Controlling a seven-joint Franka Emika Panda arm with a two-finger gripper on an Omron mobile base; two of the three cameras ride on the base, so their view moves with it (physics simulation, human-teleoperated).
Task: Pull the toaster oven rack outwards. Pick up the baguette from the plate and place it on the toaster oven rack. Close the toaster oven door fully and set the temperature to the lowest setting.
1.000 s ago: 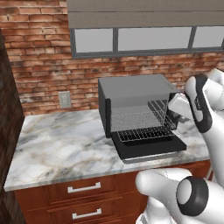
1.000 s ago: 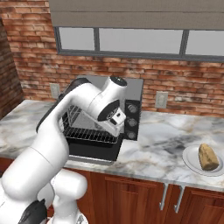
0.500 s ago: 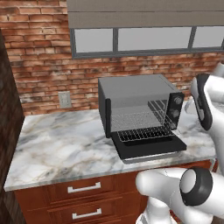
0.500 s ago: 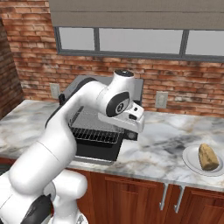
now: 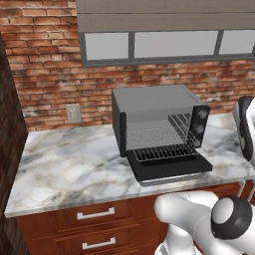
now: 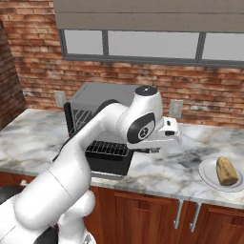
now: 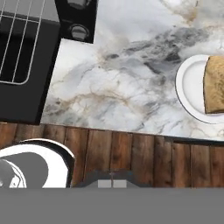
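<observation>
Hovering over marble counter (image 7: 127,83), gripper (image 7: 112,183) seemingly pinched shut, empty — baguette (image 7: 214,85) on plate (image 7: 190,87).

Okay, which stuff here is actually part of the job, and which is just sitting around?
Part of the job:
toaster oven
toaster oven door, dropped open
toaster oven rack
baguette
plate under it

Just there:
wall outlet
cabinet drawers
window
</observation>
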